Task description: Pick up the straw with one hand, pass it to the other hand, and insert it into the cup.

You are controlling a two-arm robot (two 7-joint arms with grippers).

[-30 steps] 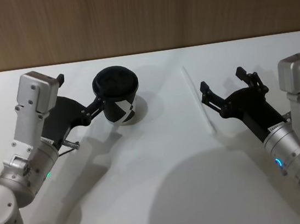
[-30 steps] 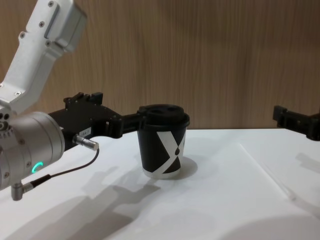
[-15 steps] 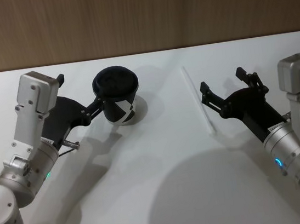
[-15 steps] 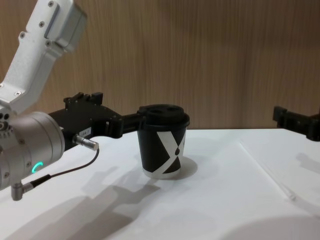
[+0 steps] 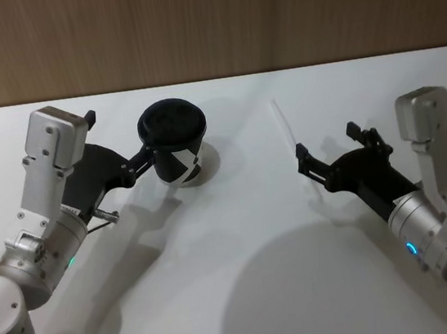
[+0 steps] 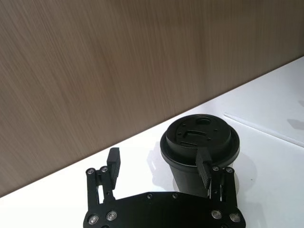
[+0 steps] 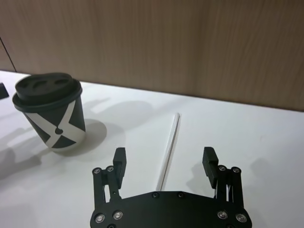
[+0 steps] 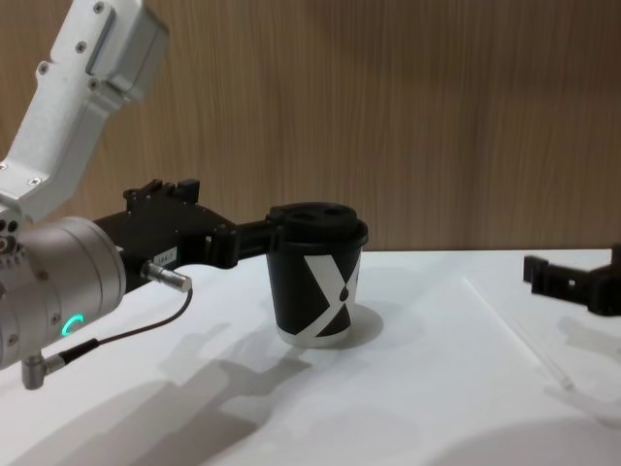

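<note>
The white straw (image 5: 284, 128) lies flat on the table at the right, also seen in the right wrist view (image 7: 169, 145) and faintly from the chest (image 8: 529, 340). My right gripper (image 5: 326, 143) hangs open low over the straw's near half, one finger on each side (image 7: 164, 154), not touching it (image 8: 577, 267). The black cup (image 5: 175, 144) with its white X (image 8: 320, 282) stands upright at the left. My left gripper (image 5: 118, 135) is open beside it, one finger right at the cup's side (image 6: 203, 166). The cup's lid (image 6: 199, 137) is on.
A thin dark cable with a silver plug (image 8: 165, 277) hangs from my left wrist. A wooden wall (image 5: 204, 21) runs along the far edge of the white table (image 5: 246, 279). There is bare table between the cup and the straw.
My right gripper has moved left and down, from beside the straw to over it, with its fingers still open. The left arm, the cup and the straw have not moved.
</note>
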